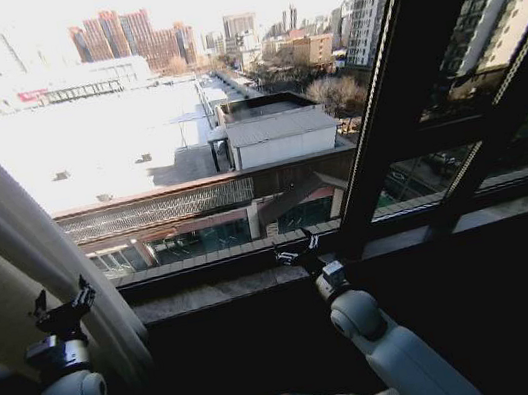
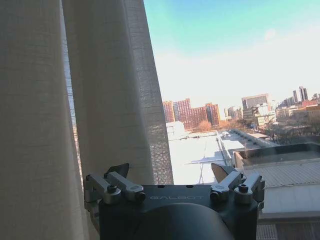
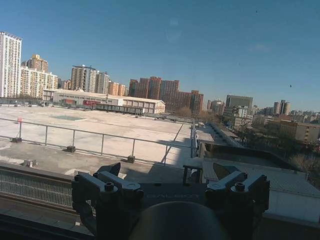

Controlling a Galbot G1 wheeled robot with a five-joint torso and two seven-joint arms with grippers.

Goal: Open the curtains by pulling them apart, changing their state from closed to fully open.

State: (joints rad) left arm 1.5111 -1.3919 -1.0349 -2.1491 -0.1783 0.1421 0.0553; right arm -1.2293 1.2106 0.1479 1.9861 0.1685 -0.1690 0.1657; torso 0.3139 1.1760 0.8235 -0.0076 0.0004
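A: Curtain (image 1: 16, 229) is bunched at the left edge of the head view, a pale sheer panel hanging in thick folds.

B: And close up from the left wrist, the curtain (image 2: 75, 100) shows a fine woven grid, cream-white, with light coming through it.

A: Which way does it run?

B: Long axis is vertical, pleats falling top to bottom. In the head view it slants from the upper left corner down toward the lower left, ending by the left gripper (image 1: 63, 308).

A: Jaws on that one?

B: Spread apart, nothing between them; the fabric sits just behind and beside the left-hand fingertip (image 2: 119, 170).

A: Right gripper (image 1: 296, 250)?

B: Low centre of the head view, at the window sill (image 1: 229, 289), jaws released too, empty, with rooftops beyond the glass. The dark window frame (image 1: 399, 94) crosses the right half.
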